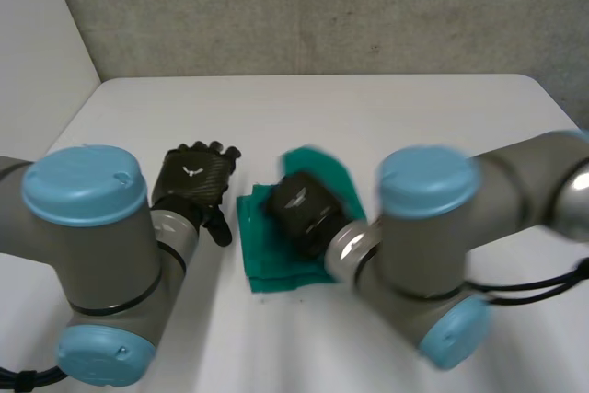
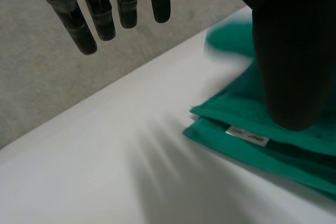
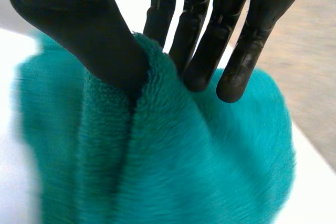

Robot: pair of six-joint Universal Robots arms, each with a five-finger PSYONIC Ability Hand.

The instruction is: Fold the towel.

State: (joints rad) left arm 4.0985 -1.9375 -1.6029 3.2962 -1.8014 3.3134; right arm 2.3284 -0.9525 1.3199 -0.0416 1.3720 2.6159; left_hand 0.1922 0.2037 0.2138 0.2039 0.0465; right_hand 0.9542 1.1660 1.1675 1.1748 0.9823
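A green towel (image 1: 276,264) lies folded in layers on the white table (image 1: 386,108) between the arms. My right hand (image 1: 299,209) sits on top of its middle. In the right wrist view that hand (image 3: 202,35) pinches a raised ridge of the towel (image 3: 184,166) between thumb and fingers. My left hand (image 1: 193,177) hovers just left of the towel with straight fingers and holds nothing. In the left wrist view its fingers (image 2: 100,14) hang above bare table, and the towel's layered edge (image 2: 247,124) with a small white label (image 2: 249,136) lies under its thumb.
A grey wall (image 1: 322,6) runs behind the table's far edge. Both bulky arm joints with blue caps stand over the table's near side, left (image 1: 87,227) and right (image 1: 428,218) of the towel.
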